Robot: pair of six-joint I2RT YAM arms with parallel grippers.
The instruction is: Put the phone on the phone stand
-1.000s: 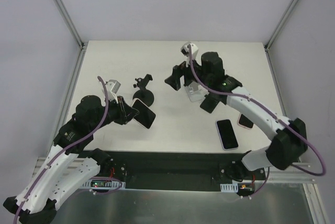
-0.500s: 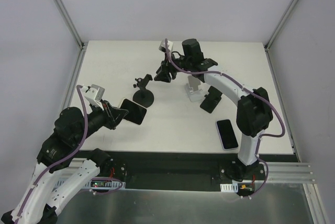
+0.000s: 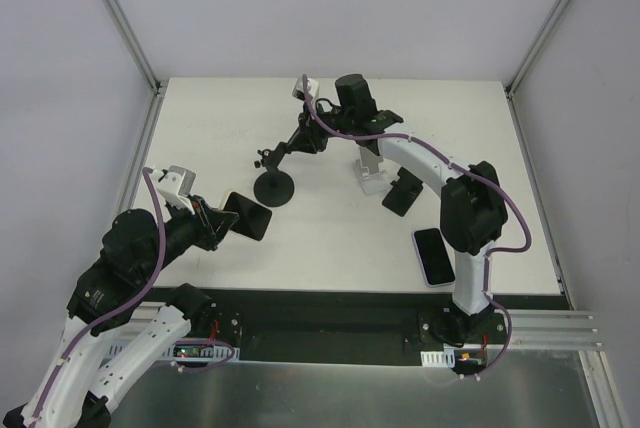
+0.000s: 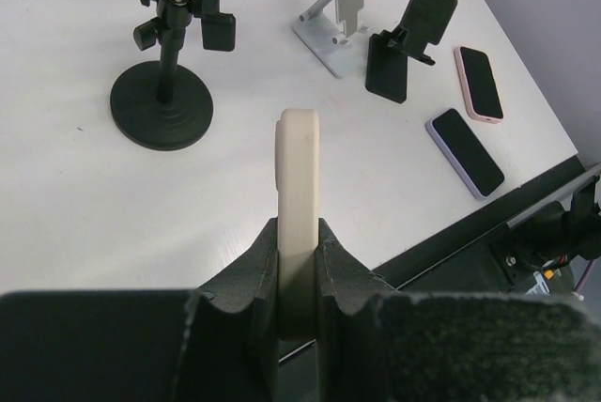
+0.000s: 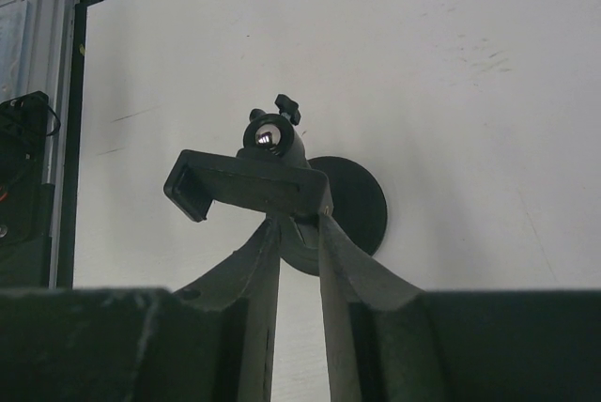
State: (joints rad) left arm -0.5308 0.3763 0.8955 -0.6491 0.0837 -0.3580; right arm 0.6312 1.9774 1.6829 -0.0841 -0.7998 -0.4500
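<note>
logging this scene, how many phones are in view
3. A cream-cased phone clamped edge-up in the left gripper; a lilac phone and a pink phone lying flat side by side on the table, right side. Others may be hidden.

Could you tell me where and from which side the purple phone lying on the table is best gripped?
I'd pinch the purple phone across its two long edges near mid-length, descending from straight above: it lies flat, screen up, so only those thin sides offer opposing faces.

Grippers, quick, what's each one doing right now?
Left gripper: closed on the phone.
Right gripper: at the phone stand; nearly closed; whether it is still moving cannot be told.
</note>
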